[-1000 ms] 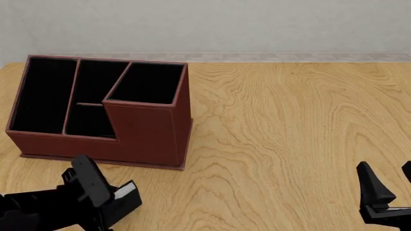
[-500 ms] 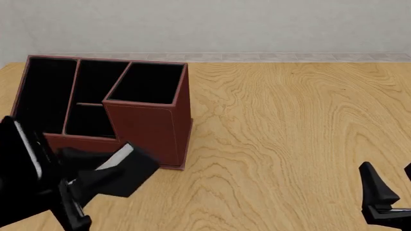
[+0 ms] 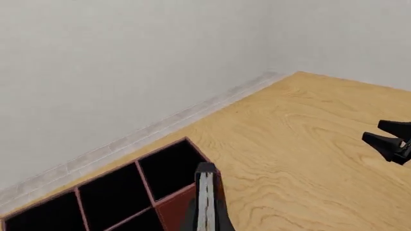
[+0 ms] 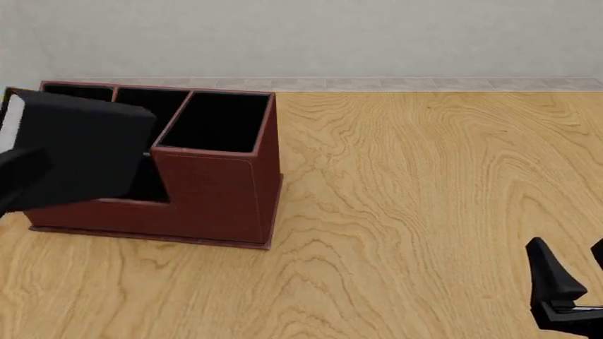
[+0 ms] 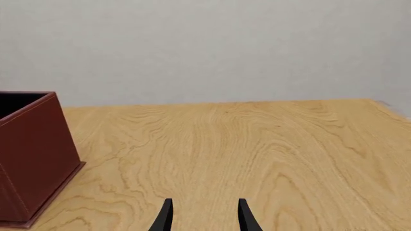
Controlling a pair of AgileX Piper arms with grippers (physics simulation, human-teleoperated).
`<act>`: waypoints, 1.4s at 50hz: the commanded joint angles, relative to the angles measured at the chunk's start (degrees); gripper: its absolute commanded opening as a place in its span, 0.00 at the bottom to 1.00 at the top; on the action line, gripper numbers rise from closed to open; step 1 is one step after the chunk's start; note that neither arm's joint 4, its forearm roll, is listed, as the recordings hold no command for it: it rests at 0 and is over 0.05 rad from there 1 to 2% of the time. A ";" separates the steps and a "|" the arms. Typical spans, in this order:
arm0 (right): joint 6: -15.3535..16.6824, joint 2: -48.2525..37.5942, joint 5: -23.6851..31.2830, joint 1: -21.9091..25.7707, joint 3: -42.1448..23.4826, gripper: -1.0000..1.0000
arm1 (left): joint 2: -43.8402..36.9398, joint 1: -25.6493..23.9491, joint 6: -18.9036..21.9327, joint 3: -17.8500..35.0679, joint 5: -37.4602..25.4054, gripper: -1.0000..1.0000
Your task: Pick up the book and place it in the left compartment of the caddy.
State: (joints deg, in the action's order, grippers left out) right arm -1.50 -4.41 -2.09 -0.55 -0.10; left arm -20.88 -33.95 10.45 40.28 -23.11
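The black book with white page edges hangs in the air over the low left end of the reddish-brown caddy. My left gripper is shut on it, and only a dark part of the gripper shows below the book. The book hides most of the left compartment. In the left wrist view the book is seen edge-on above the caddy's cells, with the left compartment off to one side. My right gripper is open and empty near the table's front right; its fingers stand apart.
The caddy's taller square compartment stands right of the book. The wooden table stretches to the right of the caddy. A wall runs behind the table. The caddy's corner shows in the right wrist view.
My left gripper has lifted the book from low in front of the caddy up and back, so it now hangs over the caddy's left end. The right arm has not moved.
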 commanded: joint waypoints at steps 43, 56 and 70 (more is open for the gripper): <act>-1.17 -1.75 -1.34 0.16 0.02 1.00 | -15.83 44.31 1.18 8.52 11.07 0.00; -0.92 -1.85 -1.44 0.06 0.04 1.00 | -23.11 44.56 2.05 11.26 10.61 0.00; -1.08 -2.35 -1.86 -0.04 0.05 1.00 | -38.75 47.00 4.74 19.15 3.49 0.00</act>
State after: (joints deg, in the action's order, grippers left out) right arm -2.48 -6.50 -3.72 -0.54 -0.08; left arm -52.35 11.36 14.09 54.51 -16.76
